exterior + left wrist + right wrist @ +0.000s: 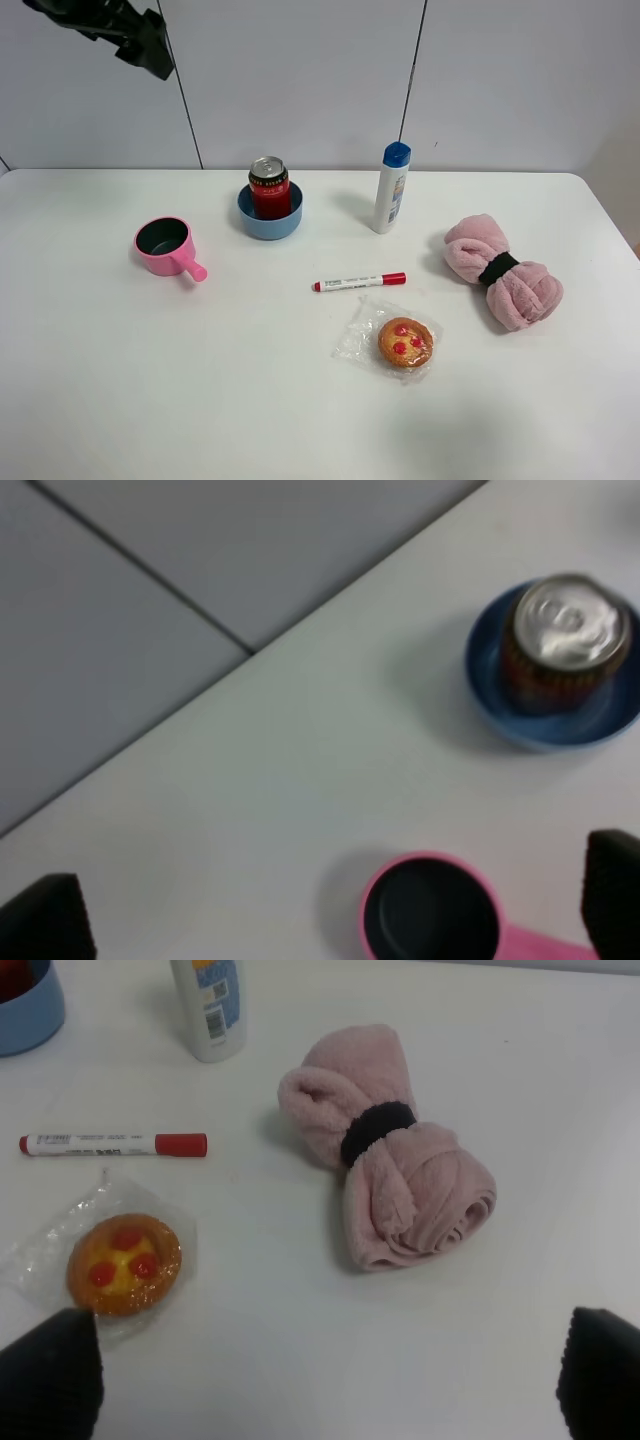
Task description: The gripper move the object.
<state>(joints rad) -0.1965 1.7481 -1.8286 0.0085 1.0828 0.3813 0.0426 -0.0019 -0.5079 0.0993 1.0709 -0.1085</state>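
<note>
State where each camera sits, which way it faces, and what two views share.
Exterior high: above the table's front, facing the wall; left arm at top.
Left wrist: looks down at the can in the blue bowl; open left end effector.
Right wrist: looks down at the pink towel; open right end effector.
Shared: marker, pastry.
</note>
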